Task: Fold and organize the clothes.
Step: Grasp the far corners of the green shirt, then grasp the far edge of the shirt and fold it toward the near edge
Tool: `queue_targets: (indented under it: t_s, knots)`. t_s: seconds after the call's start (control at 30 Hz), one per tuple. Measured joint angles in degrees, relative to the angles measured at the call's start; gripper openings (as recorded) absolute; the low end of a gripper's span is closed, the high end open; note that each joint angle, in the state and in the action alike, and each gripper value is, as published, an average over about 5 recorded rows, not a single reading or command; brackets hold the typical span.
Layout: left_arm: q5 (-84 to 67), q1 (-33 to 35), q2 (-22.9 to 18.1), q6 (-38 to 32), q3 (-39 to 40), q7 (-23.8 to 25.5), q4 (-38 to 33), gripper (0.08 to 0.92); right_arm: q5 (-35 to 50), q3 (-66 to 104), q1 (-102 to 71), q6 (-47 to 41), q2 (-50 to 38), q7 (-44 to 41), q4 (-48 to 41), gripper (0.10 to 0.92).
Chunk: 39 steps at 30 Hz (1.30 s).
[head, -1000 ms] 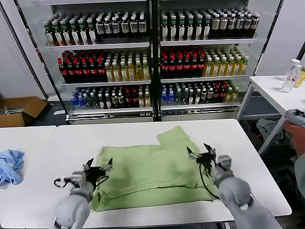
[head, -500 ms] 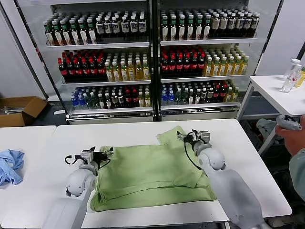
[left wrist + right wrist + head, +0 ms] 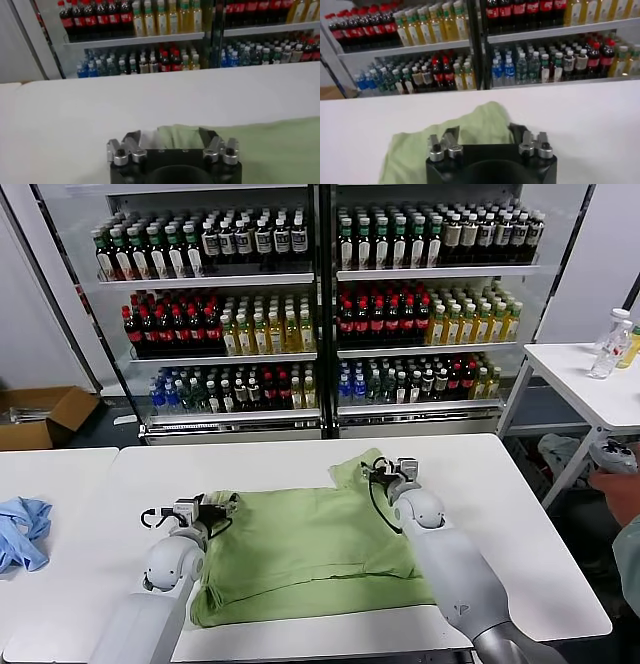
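The clothes, one light sage-green shirt (image 3: 310,544), lie partly folded on the white table (image 3: 510,494). My left gripper (image 3: 222,504) is low at the shirt's far left corner. In the left wrist view the left gripper (image 3: 170,135) has its fingers apart, with the edge of the shirt (image 3: 280,145) bunched between them. My right gripper (image 3: 372,472) is at the sleeve that sticks out at the far right. The right wrist view shows the right gripper (image 3: 485,134) with its fingers apart around a hump of the shirt (image 3: 465,125). No print or buttons show.
A blue cloth (image 3: 20,529) lies on the table to the left. Drinks fridges (image 3: 320,304) stand behind the table. A cardboard box (image 3: 40,414) sits on the floor at far left. A side table (image 3: 600,384) with bottles and a person's hand (image 3: 615,469) are at the right.
Both arms have reached away from me along the shirt, the left gripper to the far left corner, the right to the sleeve. Both pairs of fingers stand narrower than before.
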Motion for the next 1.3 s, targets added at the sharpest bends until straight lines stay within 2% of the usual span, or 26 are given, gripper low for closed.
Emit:
queue_targets:
  t_s: [0.4, 0.5, 0.67, 1.03, 1.3]
  knots:
    - [-3.64, 2.09, -0.52, -2.52, -0.86, 1.44, -0.88, 0.324, -0.19, -0.52, -1.28, 3.66, -0.22, -2.65, -0.54, 0.161]
    - [-4.95, 2.74, -0.70, -3.75, -1.06, 1.74, -1.53, 0.238, 0.11, -0.73, -1.92, 5.04, -0.62, -2.62, 0.29, 0.116]
    - [-6.87, 3.72, -0.57, -5.49, -1.60, 2.06, -3.35, 0.110, 1.13, -1.43, -2.73, 6.76, -1.66, -1.97, 3.13, 0.114]
    - [-11.21, 6.66, 0.24, -7.07, -3.69, 2.21, -10.72, 0.087, 2.63, -0.24, -6.92, 7.95, -5.54, -0.16, 14.98, 0.114]
    - [-12.52, 11.91, 1.98, -6.45, -6.33, 2.26, -17.84, 0.087, 2.92, 3.26, -15.15, 8.06, -10.43, 1.45, 27.02, 0.114]
